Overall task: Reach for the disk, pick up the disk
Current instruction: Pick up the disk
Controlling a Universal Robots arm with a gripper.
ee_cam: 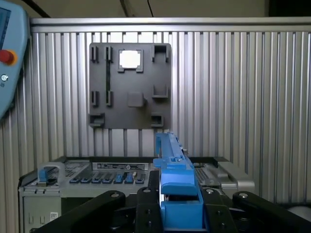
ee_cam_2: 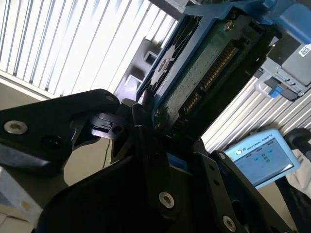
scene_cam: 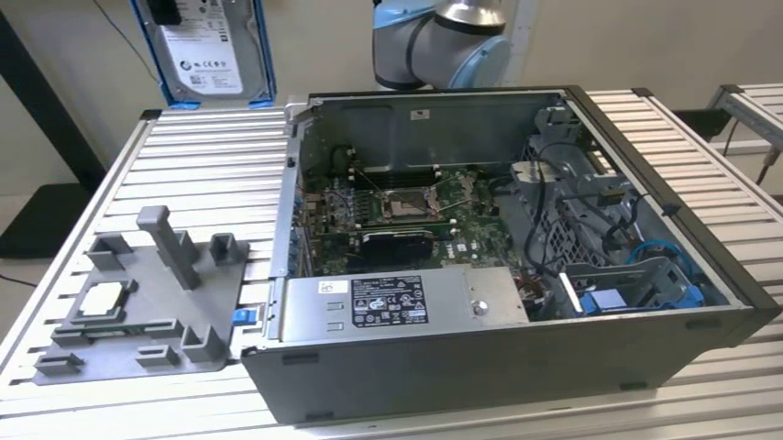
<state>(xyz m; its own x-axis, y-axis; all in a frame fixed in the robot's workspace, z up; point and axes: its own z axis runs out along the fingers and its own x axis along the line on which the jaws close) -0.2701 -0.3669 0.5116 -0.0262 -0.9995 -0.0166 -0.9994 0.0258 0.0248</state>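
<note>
the end effector is clamped on the disk, gripping its edge between both fingers, raised above the surface.

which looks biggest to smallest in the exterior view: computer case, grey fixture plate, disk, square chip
1. computer case
2. grey fixture plate
3. disk, cut off at the picture's top, so its place against the plate is unsure
4. square chip

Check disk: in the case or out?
Out. The disk is held upright in the gripper, above the table, clear of the open case.
</note>
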